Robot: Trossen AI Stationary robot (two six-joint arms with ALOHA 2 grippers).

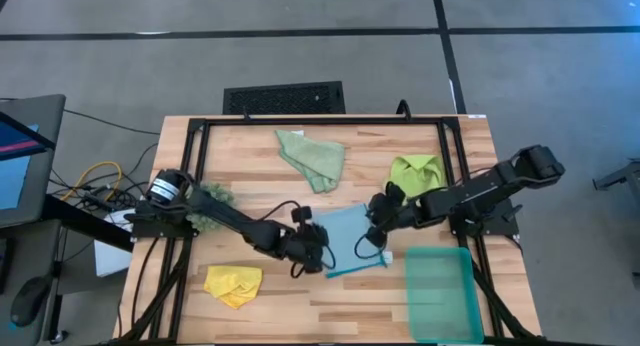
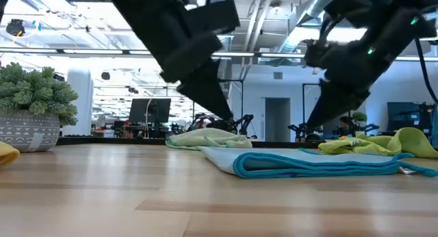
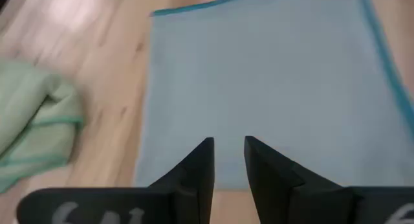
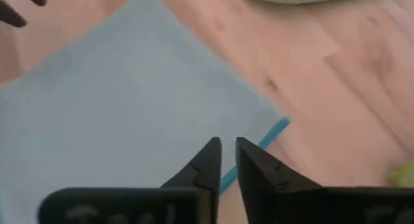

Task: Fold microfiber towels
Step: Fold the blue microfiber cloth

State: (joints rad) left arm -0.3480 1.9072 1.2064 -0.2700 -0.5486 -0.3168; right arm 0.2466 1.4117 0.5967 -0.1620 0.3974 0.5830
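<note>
- Towels lie spread over a wooden table (image 1: 330,306), four of them, each well apart from the next.
- Light blue towel (image 1: 345,238) sits at the table's middle, folded over itself; from table height its teal-edged layers (image 2: 315,163) are stacked flat.
- Left gripper (image 1: 322,254) hangs over the blue towel's edge nearest the left arm. In the left wrist view its fingers (image 3: 197,172) stand a narrow gap apart with nothing between them, just above the cloth (image 3: 272,81).
- Right gripper (image 1: 375,236) hangs over the opposite edge of the same towel. Its fingers (image 4: 200,166) are also parted by a narrow gap, empty, above the teal-trimmed corner (image 4: 129,101).
- Pale sage green towel (image 1: 312,158) lies crumpled toward the far side of the table, left of centre; it also shows beside the blue one in the left wrist view (image 3: 32,127).
- Lime green towel (image 1: 417,173) lies bunched on the far right, close by the right arm.
- Yellow towel (image 1: 234,284) lies crumpled at the near left.
- Teal tray (image 1: 440,294) sits at the near right corner, just beside the blue towel.
- Dark green spiky clump (image 1: 212,201) rests on the left side beneath the left arm; from table height it reads as a potted plant (image 2: 37,107).
</note>
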